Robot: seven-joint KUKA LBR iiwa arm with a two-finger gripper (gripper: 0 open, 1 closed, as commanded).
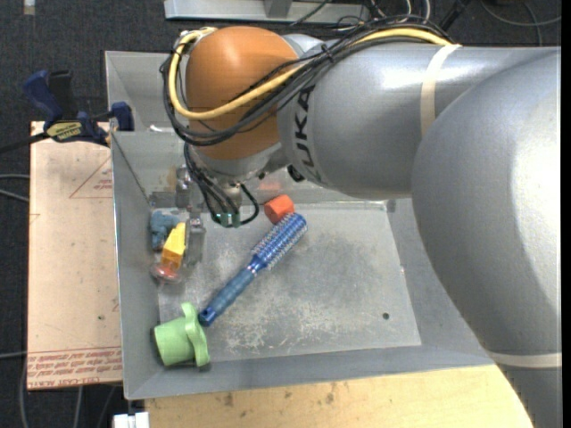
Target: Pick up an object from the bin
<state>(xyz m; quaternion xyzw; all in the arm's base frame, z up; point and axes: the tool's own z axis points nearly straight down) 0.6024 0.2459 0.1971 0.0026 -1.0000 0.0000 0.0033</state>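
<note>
Gripper point(190, 214) low by bin point(134, 239) wall, over yellow block point(174, 240) & blue lump point(161, 222), open/shut can't tell; best centred on block, off wall, before closing.

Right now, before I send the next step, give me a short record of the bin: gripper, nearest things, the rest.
gripper: low at the left side of the bin
nearest: yellow piece and grey-blue piece, small heap by left wall
red-orange block: next to the brush's bristled end
blue brush: mid-bin, lying diagonally
green plastic part: front-left corner, by the brush's lower end
</note>
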